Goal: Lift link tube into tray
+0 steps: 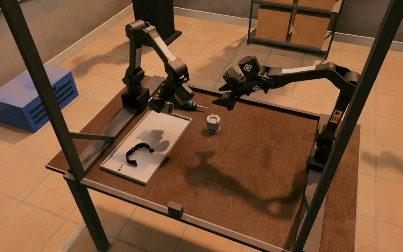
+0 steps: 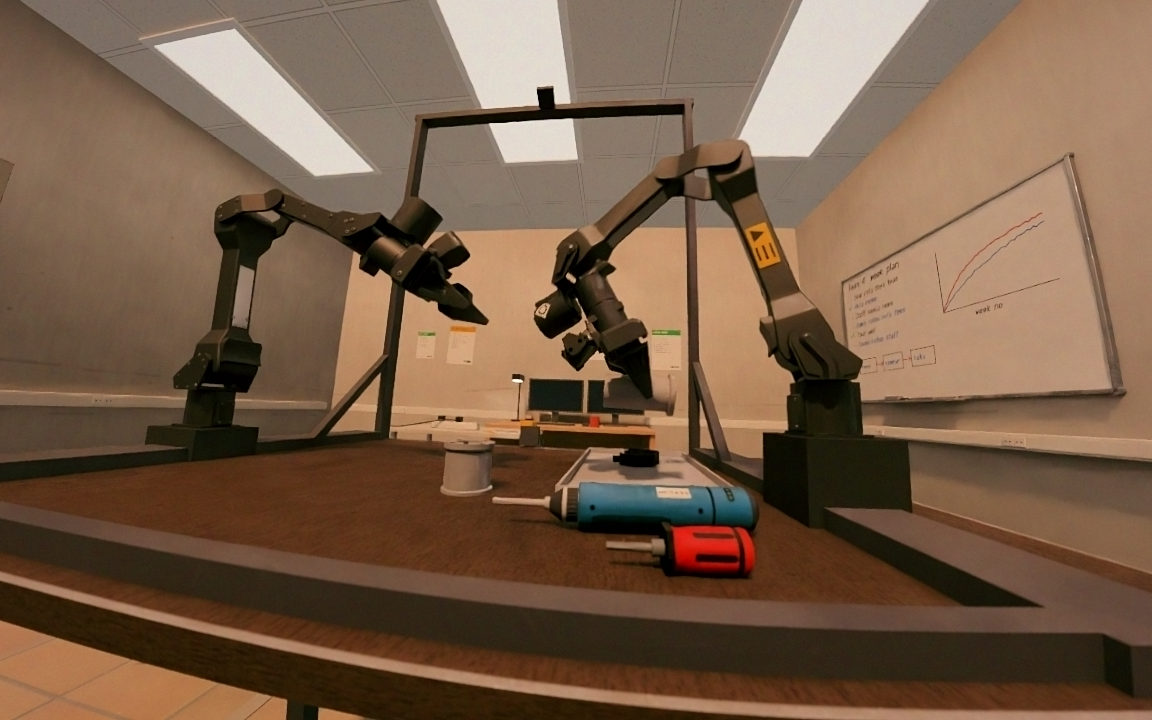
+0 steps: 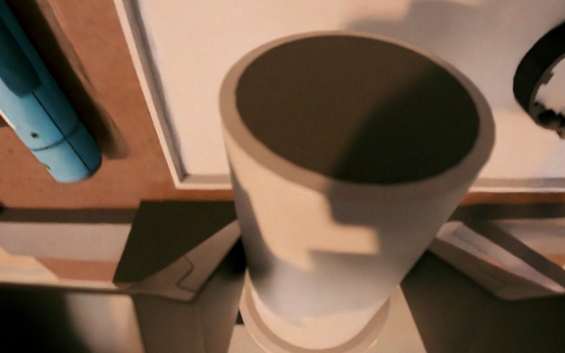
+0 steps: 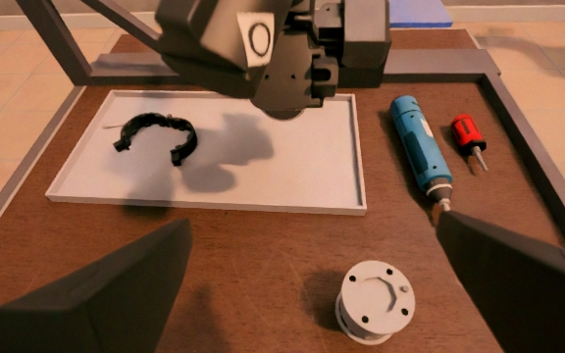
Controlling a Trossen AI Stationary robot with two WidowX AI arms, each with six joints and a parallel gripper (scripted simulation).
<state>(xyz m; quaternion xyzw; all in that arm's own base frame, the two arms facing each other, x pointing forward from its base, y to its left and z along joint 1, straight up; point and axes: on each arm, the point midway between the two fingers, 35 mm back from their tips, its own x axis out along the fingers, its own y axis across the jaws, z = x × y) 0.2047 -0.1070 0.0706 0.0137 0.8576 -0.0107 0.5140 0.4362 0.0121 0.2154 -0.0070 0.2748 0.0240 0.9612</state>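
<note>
My left gripper (image 1: 162, 105) is shut on the white link tube (image 1: 166, 107) and holds it tilted in the air over the back end of the white tray (image 1: 148, 142). In the left wrist view the tube (image 3: 356, 181) fills the middle, its open end toward the tray. The grey joint module (image 1: 213, 123) stands upright on the table to the right of the tray, apart from the tube. My right gripper (image 1: 225, 97) is open and empty, in the air above and behind the module (image 4: 375, 301).
A black clamp ring (image 1: 138, 152) lies in the tray's front half. A blue screwdriver (image 4: 420, 147) and a red one (image 4: 466, 134) lie beside the tray's back end. The raised table rim and frame posts border the area.
</note>
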